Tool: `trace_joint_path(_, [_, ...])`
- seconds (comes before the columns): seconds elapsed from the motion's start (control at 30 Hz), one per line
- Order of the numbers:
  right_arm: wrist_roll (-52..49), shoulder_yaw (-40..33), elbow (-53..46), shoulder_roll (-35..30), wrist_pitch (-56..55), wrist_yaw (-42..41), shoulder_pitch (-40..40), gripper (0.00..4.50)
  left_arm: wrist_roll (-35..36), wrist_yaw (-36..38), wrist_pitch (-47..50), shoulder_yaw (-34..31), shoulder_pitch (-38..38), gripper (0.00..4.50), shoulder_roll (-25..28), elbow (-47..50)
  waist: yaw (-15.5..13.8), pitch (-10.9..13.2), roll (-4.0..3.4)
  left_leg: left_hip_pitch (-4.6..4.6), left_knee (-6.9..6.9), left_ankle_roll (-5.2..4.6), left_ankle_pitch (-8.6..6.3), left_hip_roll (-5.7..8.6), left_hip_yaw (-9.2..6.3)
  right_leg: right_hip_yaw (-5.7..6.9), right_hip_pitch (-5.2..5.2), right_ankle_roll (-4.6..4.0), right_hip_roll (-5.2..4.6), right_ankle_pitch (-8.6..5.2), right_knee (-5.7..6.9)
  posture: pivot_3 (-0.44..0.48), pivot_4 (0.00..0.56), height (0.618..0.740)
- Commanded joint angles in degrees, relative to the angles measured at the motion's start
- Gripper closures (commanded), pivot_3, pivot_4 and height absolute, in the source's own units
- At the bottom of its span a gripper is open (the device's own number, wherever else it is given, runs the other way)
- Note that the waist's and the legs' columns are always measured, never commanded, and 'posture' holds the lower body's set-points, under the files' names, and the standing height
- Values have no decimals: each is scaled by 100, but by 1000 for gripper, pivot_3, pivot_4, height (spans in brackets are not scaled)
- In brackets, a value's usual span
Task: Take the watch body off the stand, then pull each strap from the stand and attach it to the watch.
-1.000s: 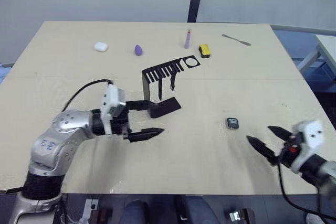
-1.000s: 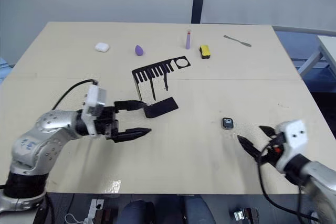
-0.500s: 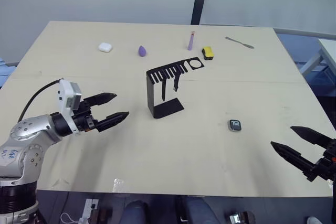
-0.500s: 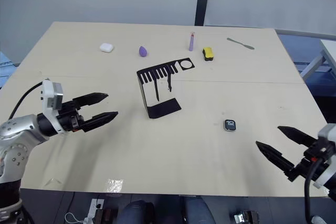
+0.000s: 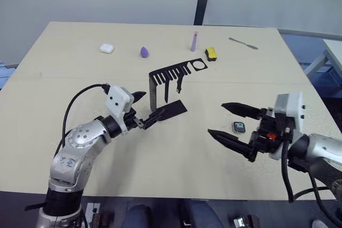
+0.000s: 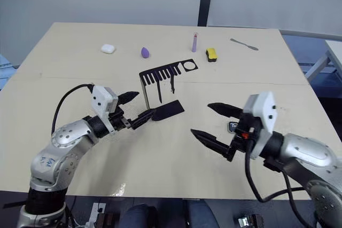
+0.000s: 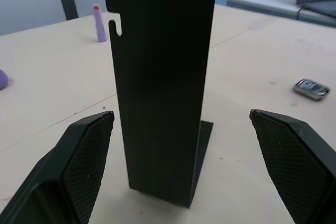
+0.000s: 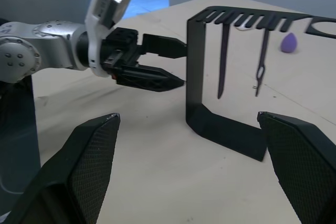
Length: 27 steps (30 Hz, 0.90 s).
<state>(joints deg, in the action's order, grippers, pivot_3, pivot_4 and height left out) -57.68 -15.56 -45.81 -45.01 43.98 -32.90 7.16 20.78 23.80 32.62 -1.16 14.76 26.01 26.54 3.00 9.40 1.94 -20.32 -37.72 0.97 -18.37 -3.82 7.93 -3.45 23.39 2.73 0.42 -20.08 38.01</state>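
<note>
Both arms moved back in toward mid-table. Left gripper [image 5: 142, 109] now sits spread wide beside the stand [image 5: 163, 92], likely to brace its upright. Right gripper [image 5: 233, 124], also wide, faces the two straps [image 8: 241, 60] hanging from the comb slots. Watch body [image 5: 238, 126] lies on the table [image 5: 64, 52] toward its right edge, partly hidden by the right gripper's fingers.

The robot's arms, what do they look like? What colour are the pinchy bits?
Both arms are rounded shiny silver-grey metal with black joints. Each has a small white box on the wrist and a black cable looping back along the arm. The left gripper and the right gripper each have two long, pointed black fingers with a bumpy diamond pattern on the inside. The right one shows a small red spot near its fingers.
</note>
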Motion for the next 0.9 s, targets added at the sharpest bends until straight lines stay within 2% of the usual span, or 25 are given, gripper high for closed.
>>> trace_joint_path(0.03, [180, 313, 25, -6, -80, 34, 216, 44, -239, -260, -156, -12, 5, 0, -128, 82, 0, 0, 0, -1, 1, 0, 0, 0, 0, 0, 0, 0, 0, 0, -1, 0, 150, 740])
trace_joint_path(0.17, [522, 841, 232, 257, -185, 106, 548, 44, -582, -547, -252, 191, 67, 0, -389, -110, 0, 0, 0, 1, -2, -1, 0, -1, 0, 1, -1, 0, -1, 0, 1, 0, 150, 740])
trace_joint_path(0.27, [722, 1008, 315, 365, -223, 76, 638, 0, -732, -691, -245, 223, 89, 898, -536, -142, -1, 0, 0, -1, -1, -1, 0, -1, 1, 1, 1, 0, -1, 0, 1, 0, 150, 740])
trace_joint_path(0.33, [830, 1077, 381, 415, -260, 48, 672, 0, -820, -730, -224, 256, 108, 1748, -578, -174, 3, 0, 0, -3, -1, -1, 0, -2, 1, 1, 4, 0, -1, 0, 1, 0, 150, 740])
trace_joint_path(0.9, [1375, 1391, 654, 758, -285, -6, 961, 0, -1258, -843, -701, 247, 645, 1748, -925, -1134, -1, 0, 0, 0, 0, -1, 0, -2, 7, 3, 5, 0, -5, 0, 4, 0, 150, 740])
